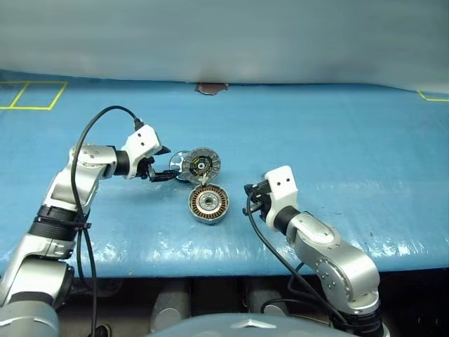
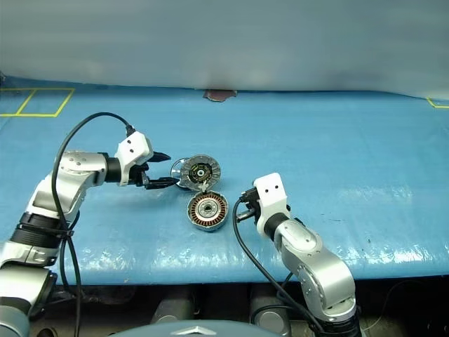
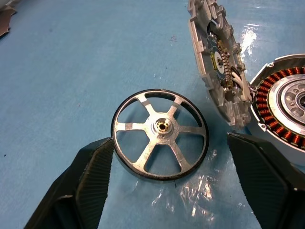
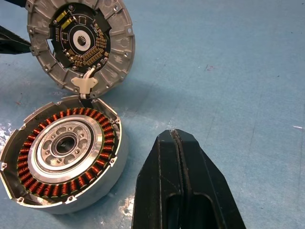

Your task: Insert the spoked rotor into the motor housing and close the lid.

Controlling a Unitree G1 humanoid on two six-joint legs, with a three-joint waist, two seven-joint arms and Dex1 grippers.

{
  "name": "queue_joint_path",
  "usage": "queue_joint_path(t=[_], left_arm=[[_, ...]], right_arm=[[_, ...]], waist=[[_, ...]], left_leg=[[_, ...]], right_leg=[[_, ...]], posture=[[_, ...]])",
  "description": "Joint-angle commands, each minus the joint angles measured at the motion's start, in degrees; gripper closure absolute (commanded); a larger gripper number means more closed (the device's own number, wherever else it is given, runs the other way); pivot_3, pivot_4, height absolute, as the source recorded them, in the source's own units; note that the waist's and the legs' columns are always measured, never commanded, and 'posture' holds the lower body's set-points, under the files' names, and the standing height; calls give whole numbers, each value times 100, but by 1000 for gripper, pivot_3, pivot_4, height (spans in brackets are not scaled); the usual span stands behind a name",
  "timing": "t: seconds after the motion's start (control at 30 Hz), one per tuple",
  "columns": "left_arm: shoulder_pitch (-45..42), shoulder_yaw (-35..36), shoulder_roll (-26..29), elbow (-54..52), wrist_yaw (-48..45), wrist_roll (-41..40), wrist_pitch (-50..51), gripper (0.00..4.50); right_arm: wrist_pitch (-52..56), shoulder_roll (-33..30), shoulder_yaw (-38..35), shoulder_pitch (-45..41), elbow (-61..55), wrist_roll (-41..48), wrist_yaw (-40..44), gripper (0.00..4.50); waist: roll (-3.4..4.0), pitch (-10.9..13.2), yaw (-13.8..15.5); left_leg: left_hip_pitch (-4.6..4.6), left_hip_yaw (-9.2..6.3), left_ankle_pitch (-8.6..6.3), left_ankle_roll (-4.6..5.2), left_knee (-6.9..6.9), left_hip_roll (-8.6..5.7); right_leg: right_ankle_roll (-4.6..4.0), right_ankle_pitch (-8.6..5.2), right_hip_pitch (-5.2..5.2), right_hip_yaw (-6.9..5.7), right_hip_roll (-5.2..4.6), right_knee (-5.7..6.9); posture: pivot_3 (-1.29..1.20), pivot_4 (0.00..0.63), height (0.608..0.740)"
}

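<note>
The spoked rotor (image 3: 159,129), a silver ring with pale spokes, lies flat on the blue table between the fingers of my left gripper (image 1: 168,163). That gripper is open, one finger on each side of the rotor and nothing gripped. Just right of the rotor the lid (image 1: 202,165) stands tilted up on edge, its dark inner face showing. It is joined to the motor housing (image 1: 208,202), which lies open with its copper windings up. My right gripper (image 4: 183,181) is shut and empty, hovering a little to the right of the housing.
The blue plastic sheet (image 1: 337,126) covers the whole table. Yellow tape lines (image 1: 31,95) mark the far left corner, and a small brown patch (image 1: 210,88) sits at the back edge. The table's front edge runs across the view, with both arms reaching in over it.
</note>
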Motion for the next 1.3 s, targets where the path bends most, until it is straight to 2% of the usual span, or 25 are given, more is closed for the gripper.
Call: queue_joint_path(t=[0.03, 0.4, 0.7, 0.97, 1.3], left_arm=[[-216, -125, -37, 148, 73, 238, -162, 878], [-598, -223, -50, 984, 26, 557, -542, 878], [-628, -323, -197, 1121, -57, 587, -627, 878], [-712, -462, -204, 1417, -15, 935, -894, 878], [-707, -433, -384, 1511, 7, 1008, -934, 878]], right_arm=[[-183, 57, -13, -15, -187, -6, -42, 4500], [-362, 150, -17, 113, -166, -63, -150, 4500], [-453, 164, 28, 98, -126, -70, -163, 4500], [-493, 175, 51, 128, -123, -71, -175, 4500], [-535, -26, 262, 134, -201, -28, 26, 4500]], waist=[[0, 0, -11], [-1, 0, -10], [-1, 0, -19], [-1, 0, -11], [-1, -1, -10]], left_leg=[[0, 0, 0, 0, 1, 0], [10, -1, 4, -2, 10, 5], [9, 0, 5, -1, 10, 5], [10, 0, 5, -1, 11, 6], [10, 0, 5, -1, 11, 6]], right_leg=[[-1, 0, -2, 0, 0, 5], [-12, -9, -10, 4, 10, 47], [-11, -8, -10, 8, 11, 47], [-11, -8, -10, 8, 12, 48], [-11, -8, -9, 8, 12, 48]], posture=[[0, 150, 740], [0, 150, 740], [0, 150, 740], [0, 150, 740], [0, 150, 740]])
